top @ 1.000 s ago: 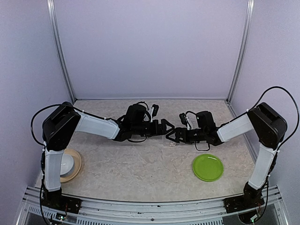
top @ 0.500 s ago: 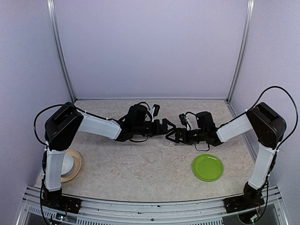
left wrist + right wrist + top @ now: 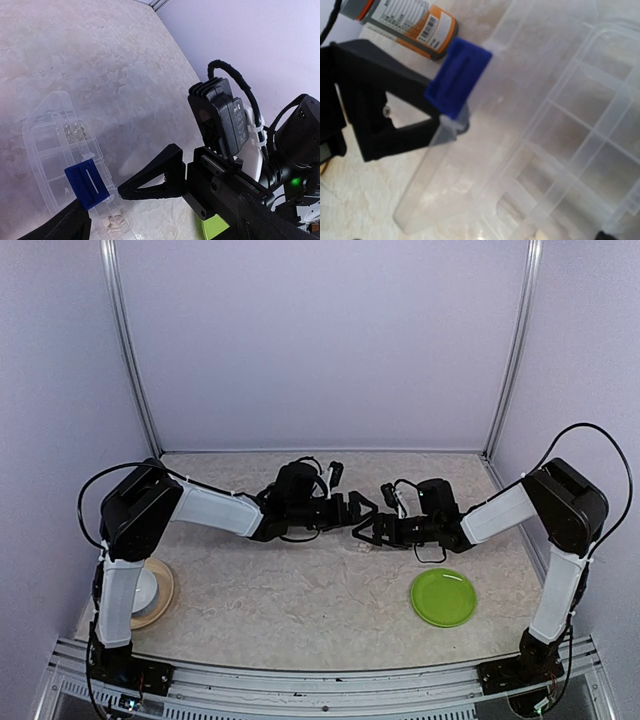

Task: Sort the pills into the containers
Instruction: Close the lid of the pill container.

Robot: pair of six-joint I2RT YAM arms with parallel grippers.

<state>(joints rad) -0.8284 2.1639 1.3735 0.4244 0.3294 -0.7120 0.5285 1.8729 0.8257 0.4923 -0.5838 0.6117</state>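
— Between the two arms, seen from above, a clear organiser box [image 3: 363, 545] lies on the surface [image 3: 300, 605]. The left gripper [image 3: 358, 507] and right gripper [image 3: 362, 531] meet over it. Jaws?
— Too small and overlapped there. I cannot tell for either.
— Left wrist view?
— Pills [image 3: 75, 131] sit in the box's compartments. One left finger [image 3: 62, 227] touches the blue latch [image 3: 86, 183], and its partner is in view, clear of it.
— Right wrist view?
— The lid looks part-raised, with a black finger at its latch edge. The bottle [image 3: 412, 22] stands upright just beyond the box.
— Handling?
— The box is thin plastic, probably light and flexible, so it may skid. Take it by the latch tab. The bottle looks smooth and could tip over, so grip it across the label. The pills are tiny and likely to scatter.
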